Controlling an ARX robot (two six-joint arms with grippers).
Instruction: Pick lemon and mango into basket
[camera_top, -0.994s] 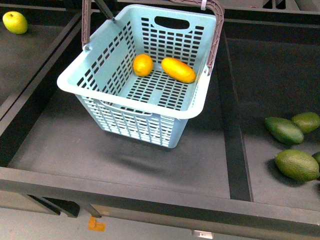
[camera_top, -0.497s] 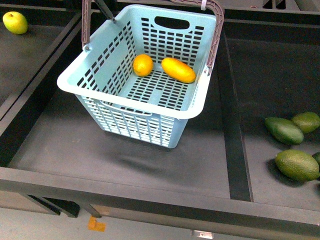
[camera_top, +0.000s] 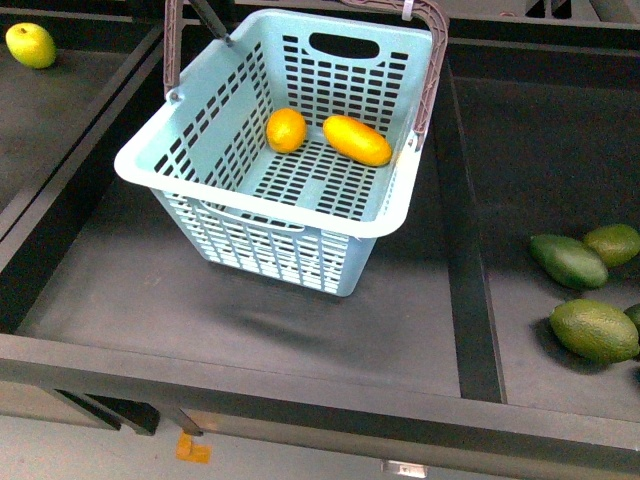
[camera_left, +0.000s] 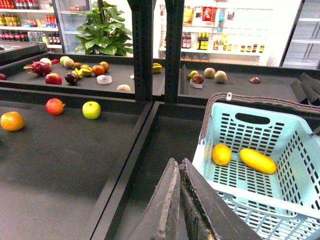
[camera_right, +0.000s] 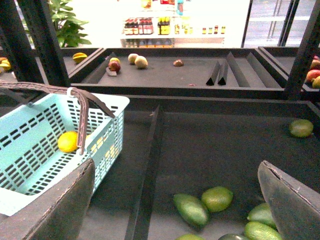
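Dark matte surface (camera_top: 250, 310), split by raised dividers, is seen carrying the aqua basket (camera_top: 262, 205) in its middle bay. Inside the basket, the mango (camera_top: 357, 139) and the lemon (camera_top: 286, 130) are laid just beside each other near the far wall. Green fruits (camera_top: 580, 290) are gathered in the right bay. The right tool (camera_right: 175, 200) is held spread wide; the left tool (camera_left: 178, 200) is pressed together, empty.

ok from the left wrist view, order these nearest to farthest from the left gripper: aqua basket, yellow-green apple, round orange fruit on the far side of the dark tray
1. Light aqua slotted plastic basket, right beside the shut left gripper.
2. Yellow-green apple, across the divider in the neighbouring dark tray.
3. Round orange fruit, farther out in that tray.
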